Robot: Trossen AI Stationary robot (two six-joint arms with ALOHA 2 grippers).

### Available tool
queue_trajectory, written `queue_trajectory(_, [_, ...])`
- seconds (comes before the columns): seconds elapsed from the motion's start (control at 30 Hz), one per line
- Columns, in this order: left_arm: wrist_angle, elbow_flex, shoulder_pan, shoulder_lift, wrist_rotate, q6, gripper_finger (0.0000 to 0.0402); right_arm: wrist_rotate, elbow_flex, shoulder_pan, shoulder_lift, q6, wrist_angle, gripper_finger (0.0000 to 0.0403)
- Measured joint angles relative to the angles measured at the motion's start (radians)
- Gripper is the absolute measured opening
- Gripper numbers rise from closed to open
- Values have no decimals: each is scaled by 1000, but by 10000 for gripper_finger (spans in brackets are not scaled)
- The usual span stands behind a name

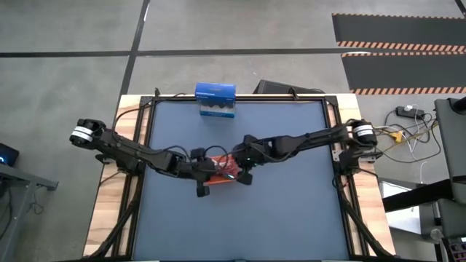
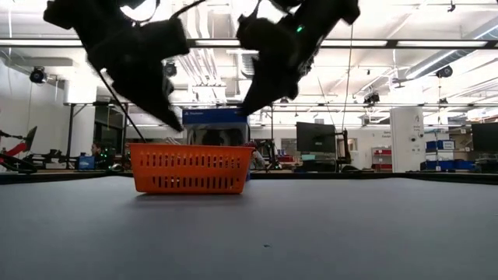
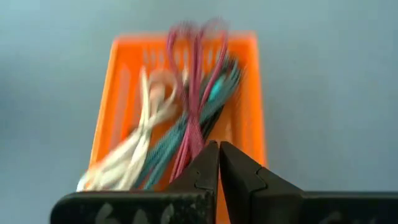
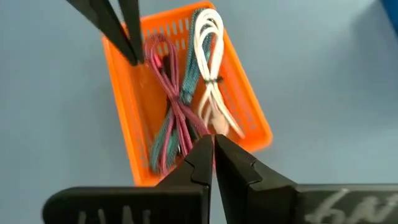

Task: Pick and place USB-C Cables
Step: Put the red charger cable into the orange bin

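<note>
Both claws are hanging pinched shut and empty just above the orange tray [image 4: 245, 118]: right gripper [image 4: 213, 142], left gripper [image 3: 219, 147]. In it the USB-C Cables [image 4: 186, 93] are lying tangled together, the black one barely showing. They look light, limp and snag-prone, so gripping a bundle's tied middle seems safest.

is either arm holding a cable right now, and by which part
Nothing is held. Both the left gripper and right gripper have shut, empty jaws above the orange tray, where the cables lie.
</note>
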Motion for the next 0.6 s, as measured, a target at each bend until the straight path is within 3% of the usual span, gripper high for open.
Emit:
queue_trajectory(0.3, [435, -6, 2, 75, -26, 119, 0, 89, -56, 26, -142, 12, -126, 8])
queue_trajectory(0.6, [551, -2, 28, 243, -101, 129, 0, 157, -196, 63, -253, 94, -63, 8])
